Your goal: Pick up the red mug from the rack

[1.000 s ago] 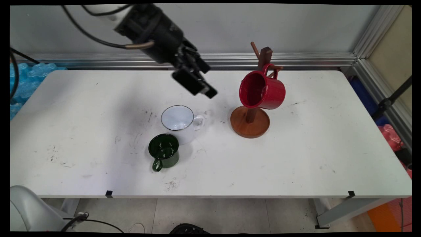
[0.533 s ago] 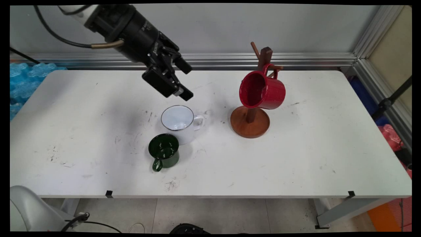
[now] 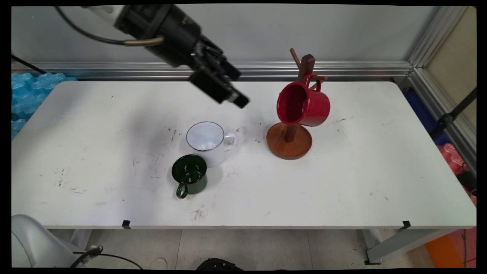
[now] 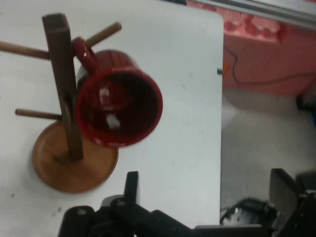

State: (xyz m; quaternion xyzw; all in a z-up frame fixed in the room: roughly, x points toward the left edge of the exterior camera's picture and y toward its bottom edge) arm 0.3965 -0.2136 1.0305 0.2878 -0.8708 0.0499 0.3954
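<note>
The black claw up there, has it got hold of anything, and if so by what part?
Nothing. The gripper hangs in the air with its fingers apart and empty; the red mug hangs on the wooden mug tree.

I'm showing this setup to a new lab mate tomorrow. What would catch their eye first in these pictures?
Probably the red mug, hanging by its handle from a peg of the wooden mug tree right of the table's middle, mouth tipped toward the camera. Next, the black gripper, open and empty, raised above the table's far side, left of the tree. Below it a white mug and a dark green mug stand close together.
</note>
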